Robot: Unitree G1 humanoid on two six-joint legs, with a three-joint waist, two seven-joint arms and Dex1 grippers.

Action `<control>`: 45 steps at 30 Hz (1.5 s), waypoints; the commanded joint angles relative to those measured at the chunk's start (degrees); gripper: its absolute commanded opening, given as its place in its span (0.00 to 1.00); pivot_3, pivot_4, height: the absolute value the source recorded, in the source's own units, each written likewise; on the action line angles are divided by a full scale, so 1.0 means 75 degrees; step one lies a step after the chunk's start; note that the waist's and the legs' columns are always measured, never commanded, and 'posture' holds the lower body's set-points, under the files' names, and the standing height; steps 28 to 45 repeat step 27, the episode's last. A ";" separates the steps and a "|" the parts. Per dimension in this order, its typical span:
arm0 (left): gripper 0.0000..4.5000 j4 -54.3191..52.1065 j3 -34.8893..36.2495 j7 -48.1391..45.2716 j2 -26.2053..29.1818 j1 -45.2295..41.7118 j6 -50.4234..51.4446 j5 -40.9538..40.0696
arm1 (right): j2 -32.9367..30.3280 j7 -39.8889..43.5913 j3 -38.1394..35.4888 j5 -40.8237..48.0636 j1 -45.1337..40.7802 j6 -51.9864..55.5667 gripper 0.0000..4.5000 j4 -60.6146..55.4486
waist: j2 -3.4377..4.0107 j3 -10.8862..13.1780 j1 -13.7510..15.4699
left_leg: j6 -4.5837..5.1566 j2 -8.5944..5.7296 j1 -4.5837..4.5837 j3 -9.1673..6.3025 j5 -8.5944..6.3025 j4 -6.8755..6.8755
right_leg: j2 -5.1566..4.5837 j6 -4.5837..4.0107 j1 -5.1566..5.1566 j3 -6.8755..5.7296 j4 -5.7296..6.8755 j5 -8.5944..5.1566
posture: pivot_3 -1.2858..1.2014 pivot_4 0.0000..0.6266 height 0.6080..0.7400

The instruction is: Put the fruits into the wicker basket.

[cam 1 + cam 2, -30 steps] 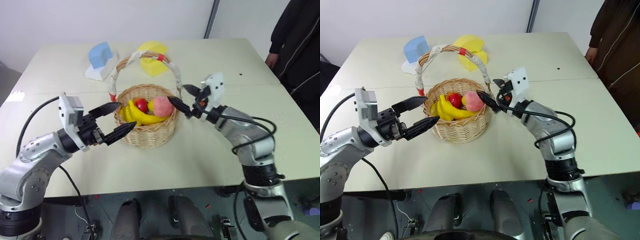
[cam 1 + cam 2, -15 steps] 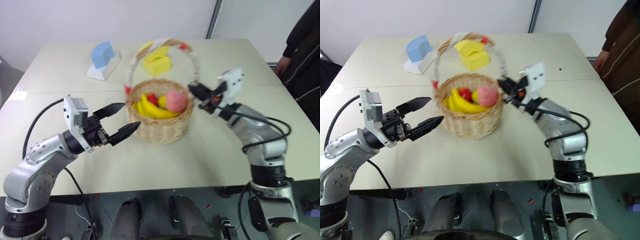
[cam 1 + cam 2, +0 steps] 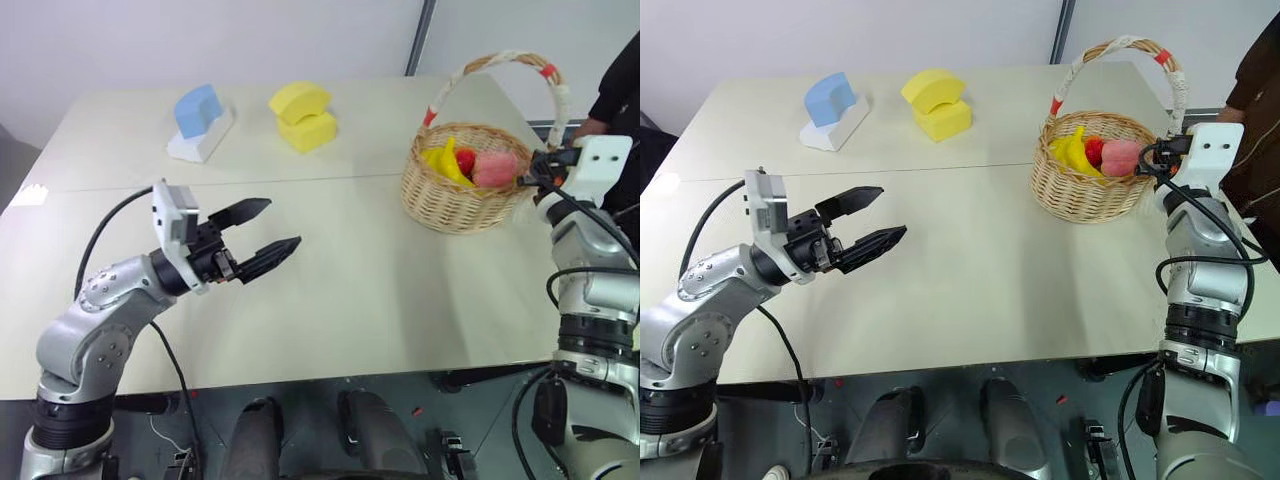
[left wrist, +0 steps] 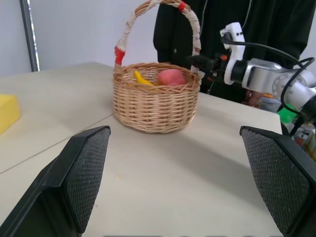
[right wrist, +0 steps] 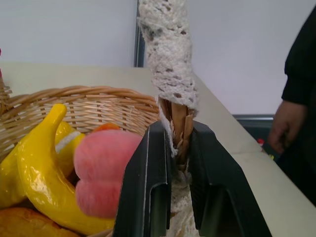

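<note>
The wicker basket (image 3: 458,203) stands at the table's far right, its white-wrapped handle (image 3: 500,60) arching over it. Inside lie the pinkish-red peach (image 3: 492,168), yellow bananas (image 3: 445,160) and a small red fruit. I cannot pick out the lemon among them. My right gripper (image 5: 173,148) is shut on the foot of the handle at the basket's right rim. My left gripper (image 3: 283,222) hovers open and empty over the table's left half, far from the basket, pointing toward it (image 4: 155,106).
A blue-and-white foam block (image 3: 203,122) and a yellow foam shape (image 3: 305,115) sit at the back left. A person in black (image 3: 618,85) stands just past the table's right edge, a hand (image 5: 277,123) close behind the basket.
My right gripper closed on the foot of the handle and pulled the basket from the table's middle to its far right. The left gripper stayed open and hardly moved.
</note>
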 commanded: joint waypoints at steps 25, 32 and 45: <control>1.00 0.1293 0.1163 0.1015 -0.0152 0.2555 -0.1350 0.2123 | -0.0094 0.4435 0.1852 0.1397 0.3341 -0.0497 0.88 -0.3280 | 0.0004 -0.0004 0.0031 | -0.0001 0.0002 0.0012 0.0009 -0.0002 0.0008 | -0.0019 -0.0026 0.0018 0.0000 -0.0014 -0.0016 | 0.52 0.24 1.00; 1.00 0.1235 0.1165 0.0991 -0.0245 0.2703 -0.1476 0.2173 | -0.0001 0.4432 0.1954 0.1370 0.3132 -0.0506 0.88 -0.3095 | 0.0002 -0.0005 0.0039 | -0.0001 0.0000 0.0009 0.0009 -0.0002 0.0010 | -0.0021 -0.0029 0.0017 0.0000 -0.0015 -0.0014 | 0.52 0.24 1.00; 1.00 0.1235 0.1165 0.0991 -0.0245 0.2703 -0.1476 0.2173 | -0.0001 0.4432 0.1954 0.1370 0.3132 -0.0506 0.88 -0.3095 | 0.0002 -0.0005 0.0039 | -0.0001 0.0000 0.0009 0.0009 -0.0002 0.0010 | -0.0021 -0.0029 0.0017 0.0000 -0.0015 -0.0014 | 0.52 0.24 1.00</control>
